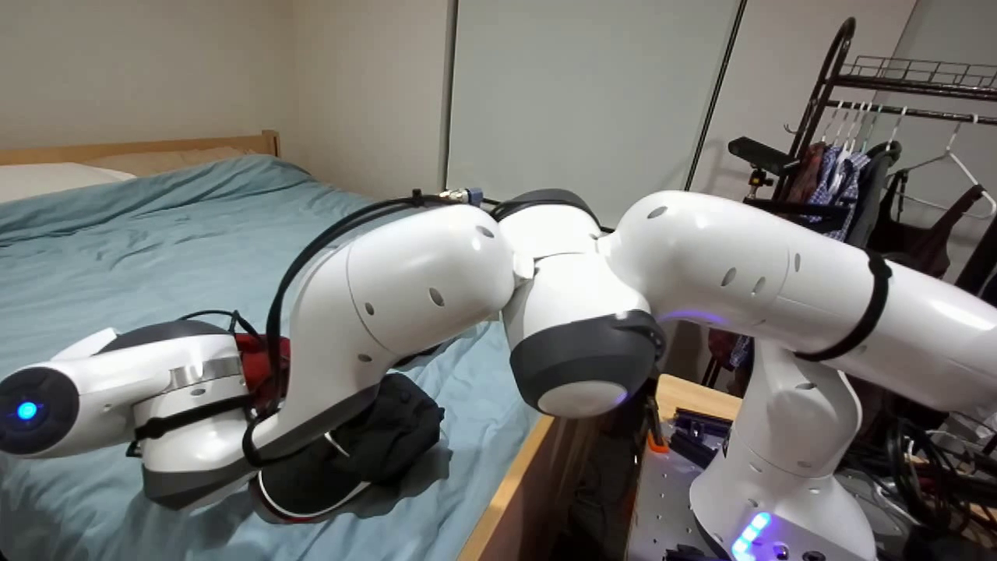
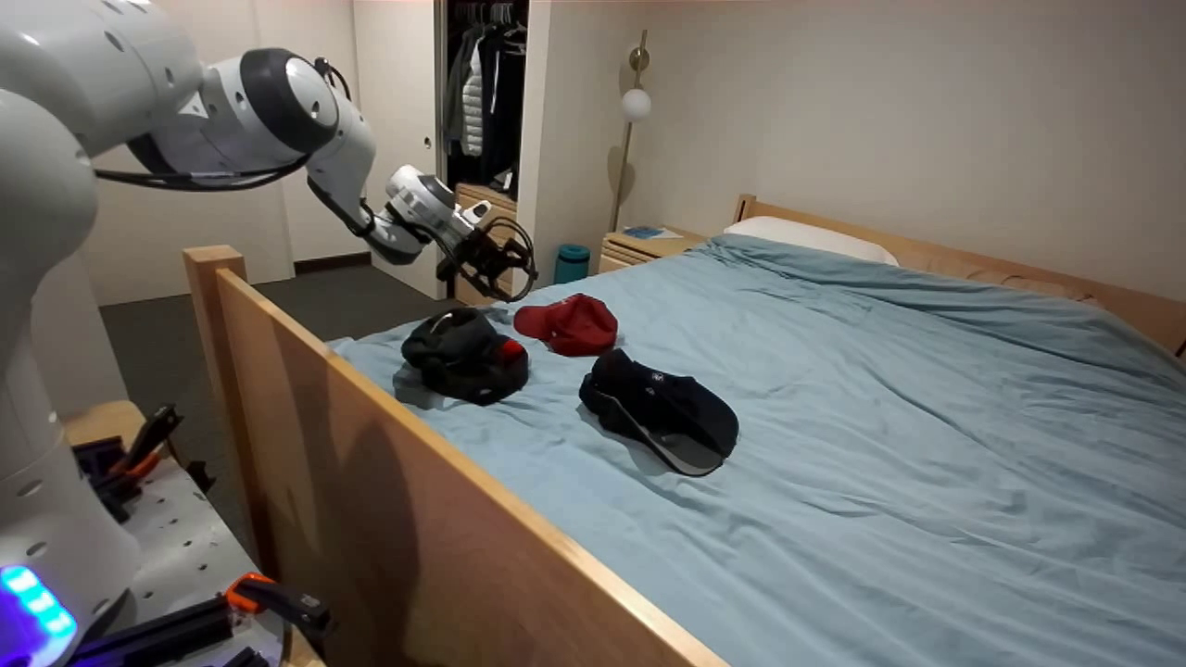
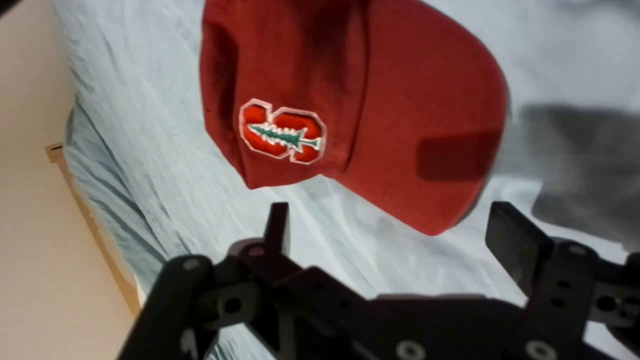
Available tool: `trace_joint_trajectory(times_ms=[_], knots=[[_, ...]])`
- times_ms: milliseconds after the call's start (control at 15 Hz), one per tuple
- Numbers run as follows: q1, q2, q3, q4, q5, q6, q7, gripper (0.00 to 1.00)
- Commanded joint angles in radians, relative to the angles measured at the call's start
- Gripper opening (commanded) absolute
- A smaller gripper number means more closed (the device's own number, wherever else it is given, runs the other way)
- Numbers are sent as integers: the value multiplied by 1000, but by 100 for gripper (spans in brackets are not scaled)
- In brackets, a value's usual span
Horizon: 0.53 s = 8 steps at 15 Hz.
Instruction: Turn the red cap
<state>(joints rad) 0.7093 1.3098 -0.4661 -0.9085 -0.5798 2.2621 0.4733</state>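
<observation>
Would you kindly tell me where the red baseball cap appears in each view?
In an exterior view: red baseball cap, left side, mostly behind the arm.
In an exterior view: red baseball cap, at the centre.
Wrist view: red baseball cap, upper middle, top cropped.
Shared landmark: blue bedding, in all three.

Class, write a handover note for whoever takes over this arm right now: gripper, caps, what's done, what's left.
Gripper: the black two-fingered gripper is open and empty above the blue bedsheet.
Things: the red fabric baseball cap with a tree emblem lies on the sheet, brim pointing right in the wrist view; nearby are a black cap showing grey on its brim and a dark cap with a red patch.
Done: no grip seen; whether any turning has happened cannot be told.
Left: probably lower, grip and turn it; direction unspecified.
</observation>
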Motion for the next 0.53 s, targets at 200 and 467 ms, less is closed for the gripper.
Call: trace_joint_trajectory(times_ms=[200,467], knots=[[-18,-3,21,-4,21,44,7,100],[-18,-6,25,-4,22,44,8,100]])
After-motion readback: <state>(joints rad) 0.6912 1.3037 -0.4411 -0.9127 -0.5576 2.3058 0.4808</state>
